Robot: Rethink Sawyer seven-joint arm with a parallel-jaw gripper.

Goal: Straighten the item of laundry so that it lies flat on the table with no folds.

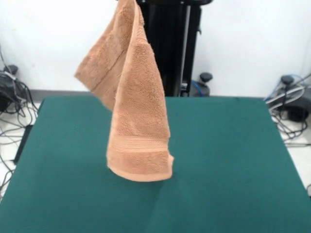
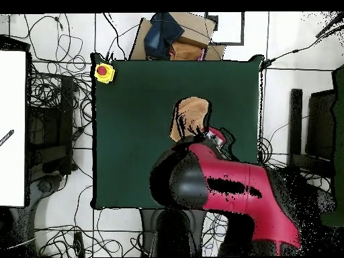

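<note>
One towel hangs folded above table, top at 12 o'clock edge; gripper gripping the towel.

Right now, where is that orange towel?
In the front view the towel hangs in the air from the top edge, above the green table, in front of the robot's black pedestal.
</note>
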